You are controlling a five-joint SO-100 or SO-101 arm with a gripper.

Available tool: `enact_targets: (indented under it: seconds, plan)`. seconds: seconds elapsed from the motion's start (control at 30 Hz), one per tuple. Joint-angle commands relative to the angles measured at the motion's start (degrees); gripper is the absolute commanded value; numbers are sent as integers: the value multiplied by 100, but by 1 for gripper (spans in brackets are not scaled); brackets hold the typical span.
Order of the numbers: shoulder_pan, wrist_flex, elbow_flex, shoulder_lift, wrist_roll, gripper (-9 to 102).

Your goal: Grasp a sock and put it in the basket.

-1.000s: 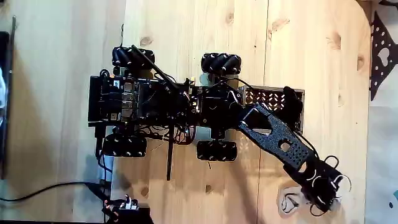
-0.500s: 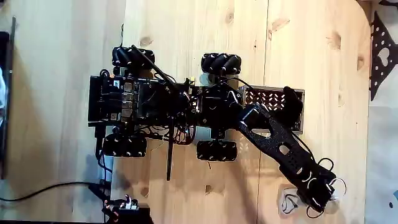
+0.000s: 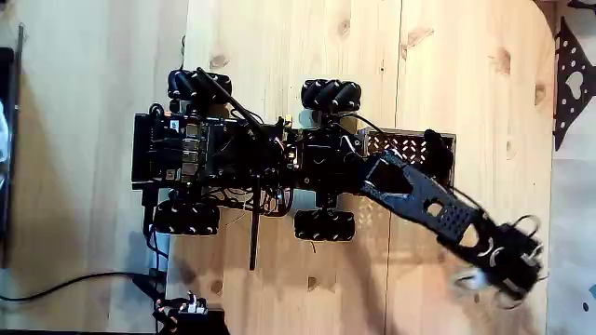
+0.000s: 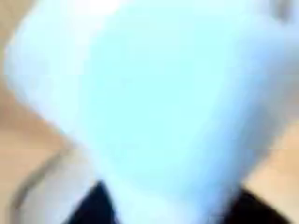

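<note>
Four ribbed black wheels carry the robot base (image 3: pixel 242 158), a dense tangle of dark frames and wires lying across the pale pine desk (image 3: pixel 279 46), whose planks show knots and long grain. From that base the perforated black arm (image 3: pixel 424 203) slants down toward the right of the fixed view and ends in the jaws (image 3: pixel 498 274), which are smeared by motion there, so whether they are apart or together cannot be told. A whitish, blurred scrap just beside the jaws on their left looks like the sock (image 3: pixel 470 279), soft and shapeless against the wood; contact between the two cannot be made out. The wrist view gives a pale bluish-white blur that may be the same fabric pressed close to the lens (image 4: pixel 159 103), with light wood at the edges. Back along the arm from the jaws, well apart from them and hard against the robot's front, sits the basket (image 3: pixel 396 142), a rectangular black bin with lattice-cut walls. Beyond the jaws, at the desk's far right edge, lies a pale cloth printed with a black triangle bearing a white heart and dots.
</note>
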Motion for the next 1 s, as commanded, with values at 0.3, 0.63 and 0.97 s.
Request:
enact_targets:
  seconds: [0.3,0.63,0.97]
  plan:
    - [-1072,1424,-1055,1573,958,-1]
    - [-1169,3146,-2109,2689,1257,-1]
    - [-1292,4210,-2092,4324,1433,-1]
